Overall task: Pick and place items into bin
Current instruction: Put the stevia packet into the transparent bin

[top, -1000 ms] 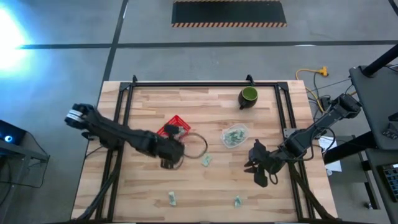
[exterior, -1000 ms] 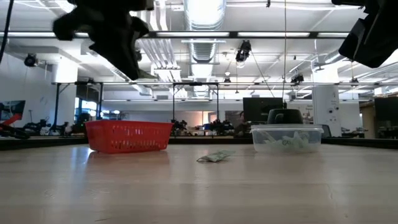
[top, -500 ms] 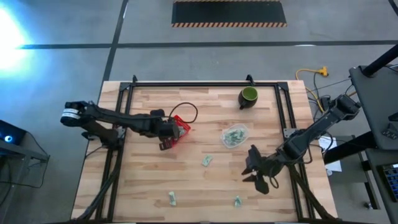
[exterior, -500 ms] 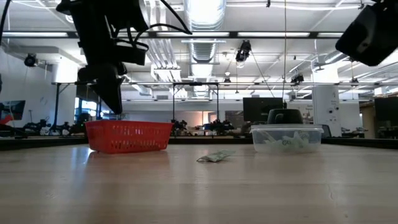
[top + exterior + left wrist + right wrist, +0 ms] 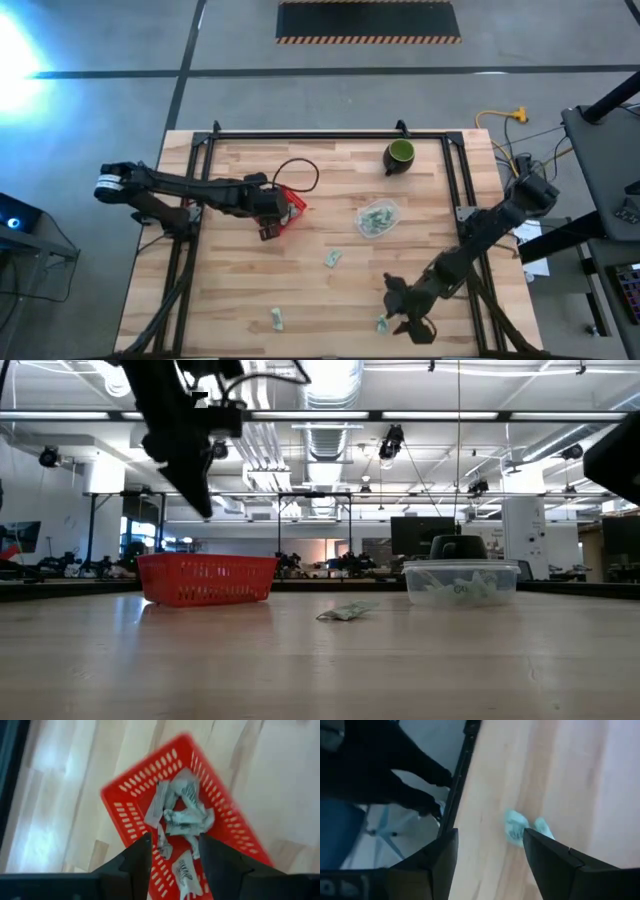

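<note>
1. The counter [image 5: 240,300] is of pale wood with a black frame along its edges. A dark green cup [image 5: 400,155] stands near the far edge, well apart from both arms.
2. A clear tub [image 5: 377,218] with several pieces inside stands near the middle of the counter. In the low view the cup shows just behind it.
3. The red basket [image 5: 290,203] is on the left half of the counter. The left wrist view shows a heap of pieces [image 5: 180,817] lying in it.
4. The pieces are small, crinkly, pale green and white. Three lie loose on the counter: one [image 5: 332,258] near the middle, one [image 5: 277,320] near the front edge, and one [image 5: 381,323] further right near the front edge.
5. Nothing lies between the loose pieces and the basket.
6. The left hand [image 5: 270,222] hangs above the basket, pointing down into it. Its fingers [image 5: 135,862] are apart and hold nothing.
7. The right arm is stretched toward the front edge. The right hand [image 5: 403,308] is low over the counter, just beside the right front piece. In the right wrist view this piece lies beyond the tip of the right-hand finger, not gripped.
</note>
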`<act>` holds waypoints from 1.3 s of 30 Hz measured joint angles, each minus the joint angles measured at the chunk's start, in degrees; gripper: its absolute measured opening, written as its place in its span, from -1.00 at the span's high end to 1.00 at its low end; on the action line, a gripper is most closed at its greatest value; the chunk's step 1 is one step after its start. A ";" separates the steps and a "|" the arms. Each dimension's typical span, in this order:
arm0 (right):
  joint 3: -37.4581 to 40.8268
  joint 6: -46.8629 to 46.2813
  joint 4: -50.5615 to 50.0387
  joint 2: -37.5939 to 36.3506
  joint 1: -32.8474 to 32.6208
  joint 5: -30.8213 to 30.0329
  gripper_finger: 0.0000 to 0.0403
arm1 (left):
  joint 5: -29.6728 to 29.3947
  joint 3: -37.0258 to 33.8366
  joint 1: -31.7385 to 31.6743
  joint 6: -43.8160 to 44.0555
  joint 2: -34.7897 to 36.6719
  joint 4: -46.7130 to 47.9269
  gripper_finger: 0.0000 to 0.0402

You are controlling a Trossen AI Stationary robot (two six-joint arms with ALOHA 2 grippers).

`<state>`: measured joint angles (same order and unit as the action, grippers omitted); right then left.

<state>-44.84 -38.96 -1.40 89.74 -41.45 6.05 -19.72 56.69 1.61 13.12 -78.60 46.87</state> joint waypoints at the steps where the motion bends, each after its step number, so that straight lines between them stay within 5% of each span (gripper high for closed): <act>1: -1.16 1.22 -0.10 1.43 -0.05 0.02 -0.06 | 0.06 0.79 0.00 0.03 0.61 0.19 0.28; 9: -10.88 8.24 -12.24 9.91 -0.08 -6.00 -0.07 | 0.39 7.40 1.50 2.79 6.51 -0.28 0.28; 26: -21.41 12.11 -23.81 21.36 -1.76 -8.21 -0.04 | -0.24 10.18 5.37 6.24 12.23 -0.20 0.28; 39: -22.99 8.44 -29.44 20.72 -2.52 -10.26 0.68 | -0.26 9.90 6.82 6.27 11.51 -0.30 0.28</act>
<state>-67.82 -30.53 -30.84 110.47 -43.97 -4.21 -19.98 66.59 8.42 19.39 -67.09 46.57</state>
